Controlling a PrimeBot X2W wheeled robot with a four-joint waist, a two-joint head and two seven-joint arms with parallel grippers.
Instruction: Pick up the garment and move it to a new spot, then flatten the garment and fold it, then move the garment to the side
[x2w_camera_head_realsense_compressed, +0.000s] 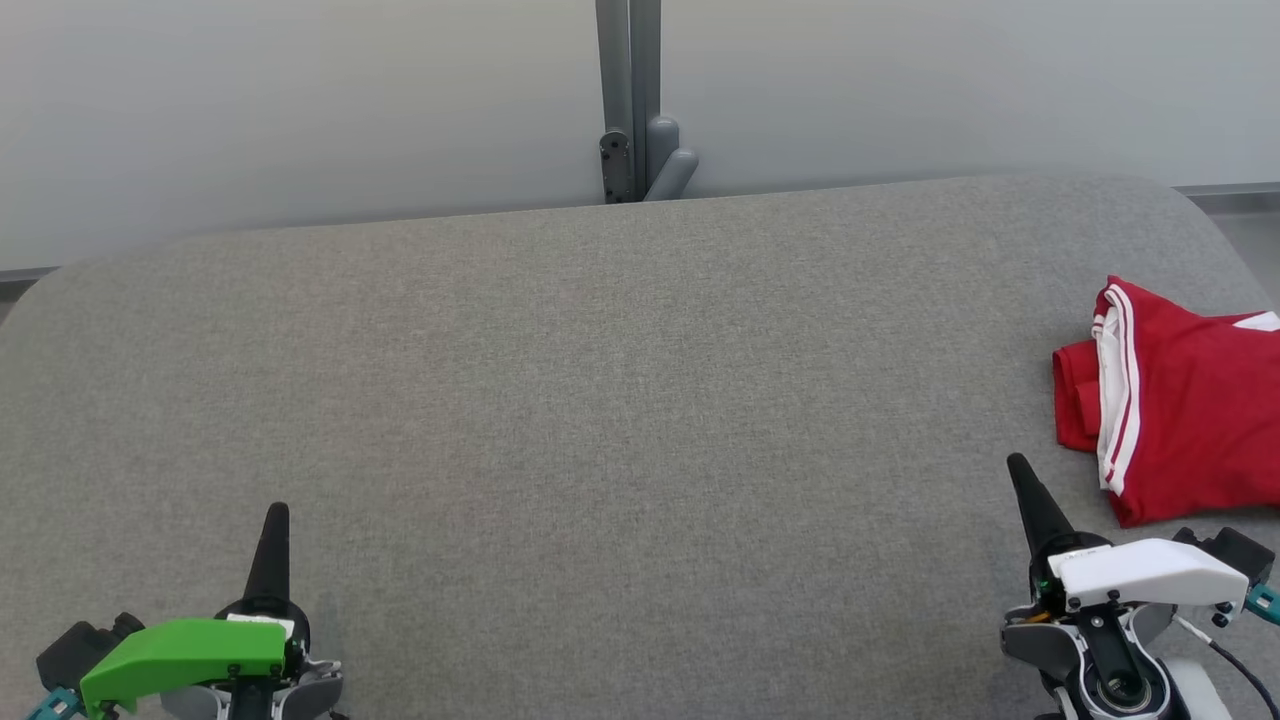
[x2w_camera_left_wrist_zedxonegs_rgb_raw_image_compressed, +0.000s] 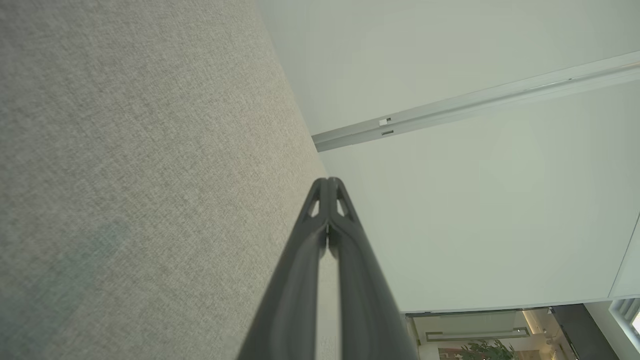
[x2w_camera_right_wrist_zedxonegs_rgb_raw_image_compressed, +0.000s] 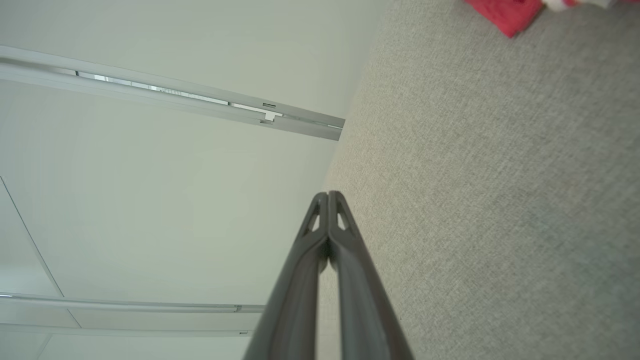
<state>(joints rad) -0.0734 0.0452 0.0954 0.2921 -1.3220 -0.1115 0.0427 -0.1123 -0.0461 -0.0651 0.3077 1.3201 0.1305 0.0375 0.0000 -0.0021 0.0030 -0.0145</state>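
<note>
The garment (x2w_camera_head_realsense_compressed: 1180, 405) is red with white stripes and lies folded at the right edge of the grey fabric table (x2w_camera_head_realsense_compressed: 600, 400). A red corner of the garment (x2w_camera_right_wrist_zedxonegs_rgb_raw_image_compressed: 505, 12) shows at the top of the right wrist view. My right gripper (x2w_camera_head_realsense_compressed: 1018, 466) hovers low at the right, just in front and left of the garment, its fingers pressed together and holding nothing. My left gripper (x2w_camera_head_realsense_compressed: 278, 510) sits at the lower left, far from the garment, also shut and empty. Both wrist views show the closed fingertips, left gripper (x2w_camera_left_wrist_zedxonegs_rgb_raw_image_compressed: 328, 181) and right gripper (x2w_camera_right_wrist_zedxonegs_rgb_raw_image_compressed: 328, 194).
A grey post with a bracket (x2w_camera_head_realsense_compressed: 635, 110) stands behind the table's far edge against a pale wall (x2w_camera_head_realsense_compressed: 300, 100). The table's corners are rounded, and its far right corner (x2w_camera_head_realsense_compressed: 1190, 200) lies close to the garment.
</note>
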